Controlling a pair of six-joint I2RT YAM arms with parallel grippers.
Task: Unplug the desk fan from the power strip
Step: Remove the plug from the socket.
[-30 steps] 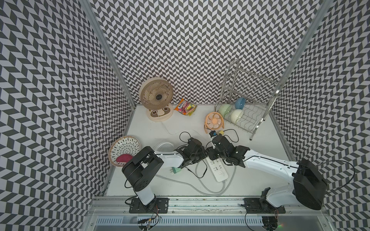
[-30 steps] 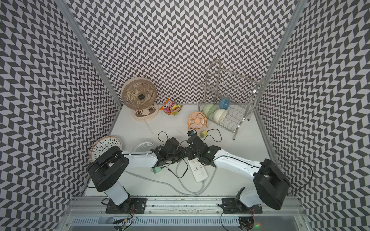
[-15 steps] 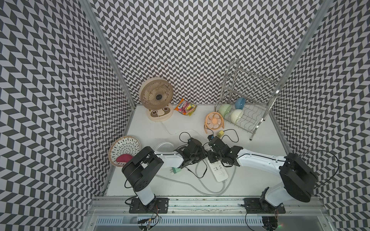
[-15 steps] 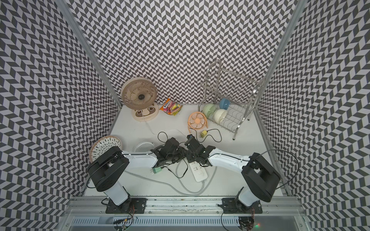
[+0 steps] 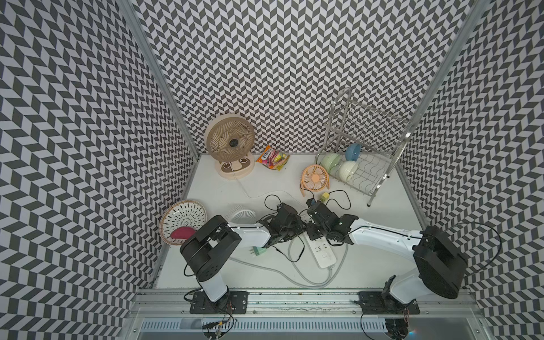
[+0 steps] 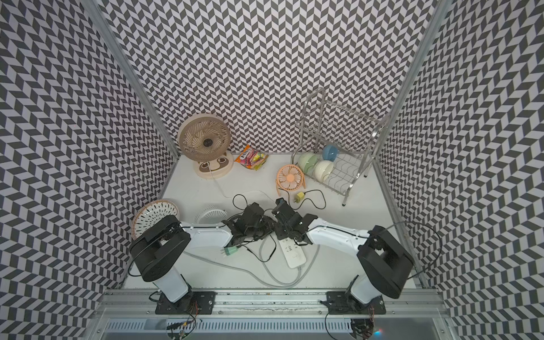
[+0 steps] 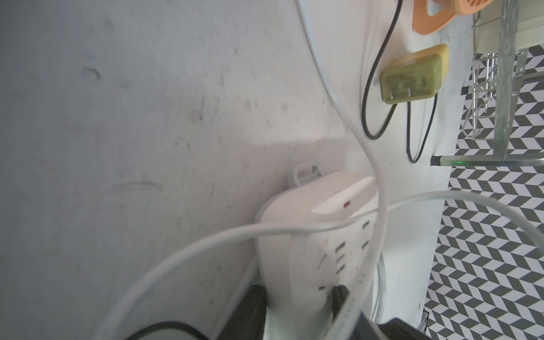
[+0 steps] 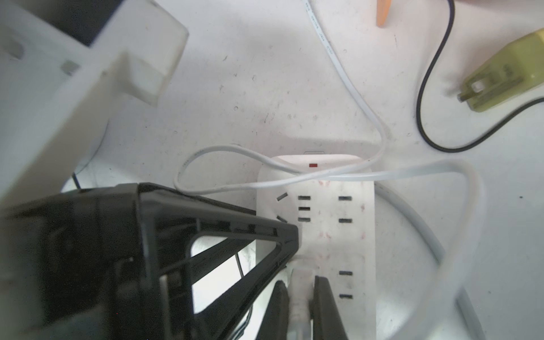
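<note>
**Both grippers closed at the power strip, plug seated in its socket**

The power strip [image 5: 322, 253] lies flat on the white table [image 5: 265, 179], near the front middle, with its far end hidden under the two wrists in both top views. In the right wrist view, the right gripper [image 8: 300, 282] is clamped on a white plug [image 8: 300, 272] that sits in the strip. In the left wrist view, the left gripper [image 7: 294, 300] pinches the strip's long edge, with one finger on its side and one on its socket face.

The thin white cable [image 8: 353, 97] loops across the strip's switch end. In a top view it runs back to the beige desk fan [image 5: 230, 142] in the far left corner. A thick grey cable [image 5: 309, 282] curls round the strip's near end, and black leads tangle beneath both wrists.

Around them are:
- a small orange fan [image 5: 315, 178], with a yellow plug [image 5: 324, 195] lying loose just beside it;
- a green plug [image 5: 259, 251] lying loose by the left arm;
- a white round grille [image 5: 243, 215];
- a snack packet [image 5: 272, 155];
- a wire dish rack [image 5: 365, 173] holding three bowls;
- a woven basket [image 5: 182, 212] at the table's left edge.

The tabletop is scuffed. Black-and-white chevron walls [image 5: 279, 59] enclose three sides.
</note>
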